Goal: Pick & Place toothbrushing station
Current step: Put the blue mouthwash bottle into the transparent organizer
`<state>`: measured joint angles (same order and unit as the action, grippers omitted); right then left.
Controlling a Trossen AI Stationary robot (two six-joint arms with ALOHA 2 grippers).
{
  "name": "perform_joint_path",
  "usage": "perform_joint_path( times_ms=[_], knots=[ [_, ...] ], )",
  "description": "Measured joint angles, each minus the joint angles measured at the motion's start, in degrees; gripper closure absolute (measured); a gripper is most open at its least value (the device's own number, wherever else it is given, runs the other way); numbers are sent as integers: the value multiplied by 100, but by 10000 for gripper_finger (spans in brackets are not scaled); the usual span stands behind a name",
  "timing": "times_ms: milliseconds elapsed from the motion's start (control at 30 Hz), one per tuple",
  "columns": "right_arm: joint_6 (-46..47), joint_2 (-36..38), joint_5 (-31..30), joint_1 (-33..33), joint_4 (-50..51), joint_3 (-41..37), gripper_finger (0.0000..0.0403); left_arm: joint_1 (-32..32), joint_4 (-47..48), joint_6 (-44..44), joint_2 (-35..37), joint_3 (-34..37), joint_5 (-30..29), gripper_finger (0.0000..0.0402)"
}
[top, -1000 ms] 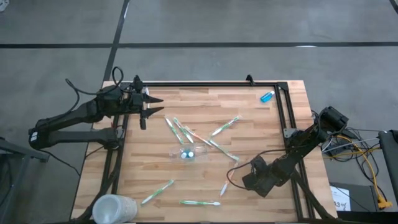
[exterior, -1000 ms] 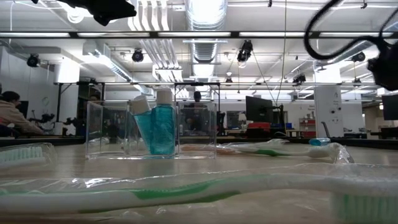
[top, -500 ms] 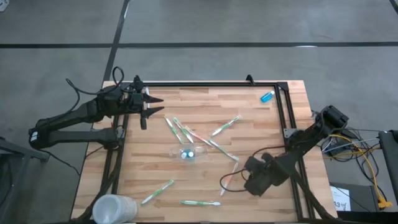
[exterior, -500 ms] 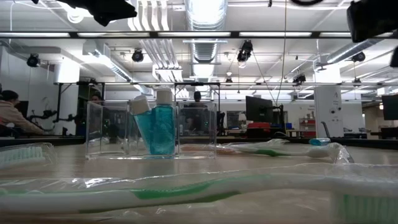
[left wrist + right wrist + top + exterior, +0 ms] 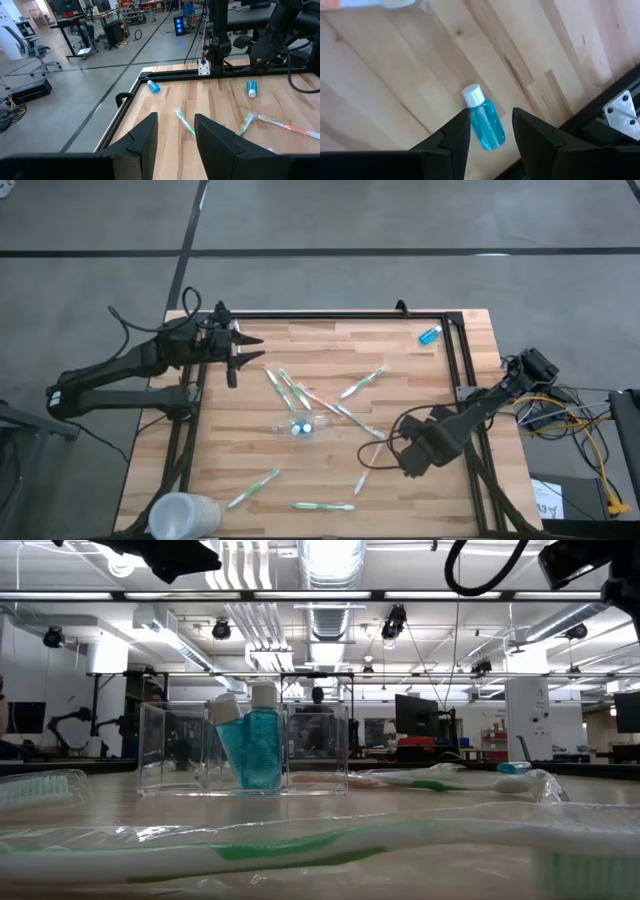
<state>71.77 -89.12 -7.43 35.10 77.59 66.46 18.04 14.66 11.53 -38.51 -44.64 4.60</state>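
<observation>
My right claw [image 5: 487,134], fingers parted, has risen and moved a little toward the table's [image 5: 400,490] far side, above a small blue bottle [image 5: 485,124]. The toothbrushing station [image 5: 303,425] stays mid-table.

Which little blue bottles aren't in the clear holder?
One blue bottle lying at the table's far right corner, beside the black frame, and one under the right claw; the other two bottles stand inside the clear holder.

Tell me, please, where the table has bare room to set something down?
Bare wood lies between the left hand and the stray blue bottle along the far rail, and left of the clear holder. Loose toothbrushes crowd the middle.
</observation>
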Motion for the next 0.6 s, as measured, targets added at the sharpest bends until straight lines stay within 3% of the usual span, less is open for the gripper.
perform_joint_path(
  times_ms=[600],
  knots=[
    [-127,7,1,-1,22,-9,269,0,-105,201,-192,-2,2,268]
  ],
)
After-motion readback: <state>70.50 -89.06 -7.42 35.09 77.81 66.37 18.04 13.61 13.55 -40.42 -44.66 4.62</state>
